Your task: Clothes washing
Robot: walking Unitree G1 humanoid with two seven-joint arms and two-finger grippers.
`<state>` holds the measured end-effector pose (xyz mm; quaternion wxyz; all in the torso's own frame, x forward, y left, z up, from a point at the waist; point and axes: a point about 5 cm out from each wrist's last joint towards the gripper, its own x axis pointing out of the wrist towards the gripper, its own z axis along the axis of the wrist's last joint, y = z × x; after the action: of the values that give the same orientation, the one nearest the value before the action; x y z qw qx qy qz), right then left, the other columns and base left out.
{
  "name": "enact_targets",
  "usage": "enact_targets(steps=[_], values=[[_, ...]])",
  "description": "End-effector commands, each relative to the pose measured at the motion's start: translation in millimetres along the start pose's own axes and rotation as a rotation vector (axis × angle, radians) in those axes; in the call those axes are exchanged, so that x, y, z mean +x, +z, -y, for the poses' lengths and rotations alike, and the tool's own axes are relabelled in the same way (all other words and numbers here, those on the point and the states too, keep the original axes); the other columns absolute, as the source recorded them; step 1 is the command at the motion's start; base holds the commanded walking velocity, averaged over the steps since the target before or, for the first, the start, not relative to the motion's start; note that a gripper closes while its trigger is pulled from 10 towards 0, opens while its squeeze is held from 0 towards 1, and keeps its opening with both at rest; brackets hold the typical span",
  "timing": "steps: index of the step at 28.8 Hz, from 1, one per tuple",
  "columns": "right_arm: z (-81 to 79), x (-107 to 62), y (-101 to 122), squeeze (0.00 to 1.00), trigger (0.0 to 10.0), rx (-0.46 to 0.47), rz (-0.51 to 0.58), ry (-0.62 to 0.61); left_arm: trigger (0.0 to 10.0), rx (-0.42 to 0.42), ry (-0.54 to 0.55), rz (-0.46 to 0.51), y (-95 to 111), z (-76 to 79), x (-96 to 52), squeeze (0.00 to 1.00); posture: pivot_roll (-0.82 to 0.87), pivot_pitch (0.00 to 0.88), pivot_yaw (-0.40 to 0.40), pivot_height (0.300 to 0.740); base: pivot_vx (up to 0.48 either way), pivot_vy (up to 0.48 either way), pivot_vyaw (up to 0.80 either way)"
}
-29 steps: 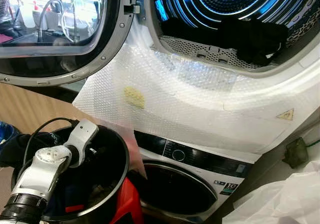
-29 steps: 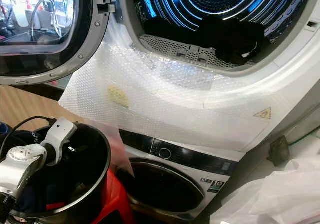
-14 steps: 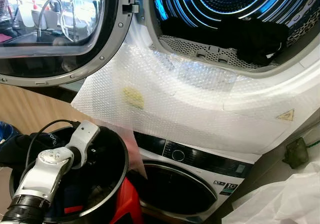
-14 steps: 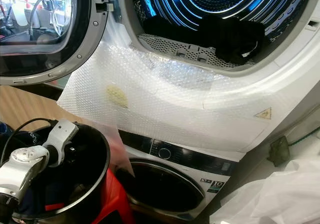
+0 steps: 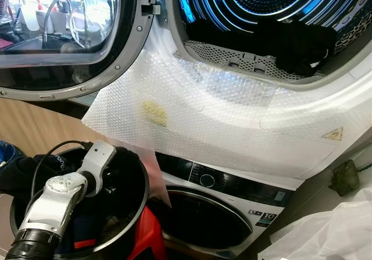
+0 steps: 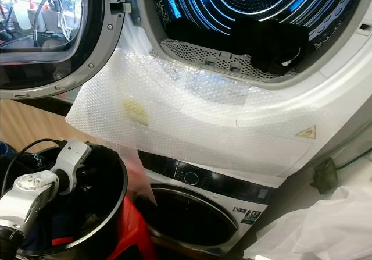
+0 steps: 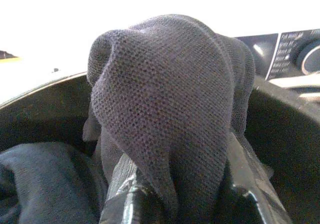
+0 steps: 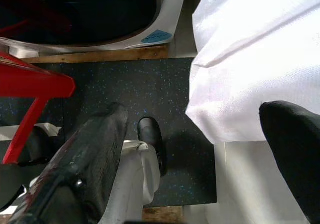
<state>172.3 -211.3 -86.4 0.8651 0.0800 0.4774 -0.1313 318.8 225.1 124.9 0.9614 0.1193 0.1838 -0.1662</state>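
left jaws closed on dark knit cloth, down in black bucket | right jaws wide open, empty, idle over floor | lift straight clear of rim, then up to open drum beyond

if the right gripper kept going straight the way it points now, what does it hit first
Most likely the dark speckled floor mat, which lies between the right gripper's open fingers. The white sheet lies just beside that line; depth is hard to judge.
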Motion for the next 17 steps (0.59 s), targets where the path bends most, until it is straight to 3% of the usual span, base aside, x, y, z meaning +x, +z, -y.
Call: enact_targets(steps=[1, 6, 10, 17], values=[[0.0, 0.3, 2, 0.00, 10.0, 0.004, -0.001, -0.001, 0.0, -0.007, 0.004, 0.040, 6, 1.5, -1.3, 0.00, -0.03, 0.100, -0.102, 0.740, 0.000, 0.000, 0.00], [-3.5, 0.5, 2, 0.00, 10.0, -0.006, -0.001, 0.010, 0.0, -0.017, 0.015, 0.068, 8, 3.3, -2.5, 0.00, -0.02, 0.091, -0.101, 0.740, 0.000, 0.000, 0.00], [-18.6, 1.3, 23, 0.00, 10.0, -0.037, 0.076, 0.163, 0.0, -0.051, 0.005, 0.280, 44, 7.9, -25.7, 0.00, -0.02, 0.072, -0.089, 0.740, 0.000, 0.000, 0.00], [-12.1, -0.2, 45, 0.00, 10.0, -0.023, 0.166, 0.251, 0.0, -0.068, -0.065, 0.440, 61, 16.7, -61.1, 0.00, 0.00, 0.069, -0.090, 0.740, 0.000, 0.000, 0.00]])
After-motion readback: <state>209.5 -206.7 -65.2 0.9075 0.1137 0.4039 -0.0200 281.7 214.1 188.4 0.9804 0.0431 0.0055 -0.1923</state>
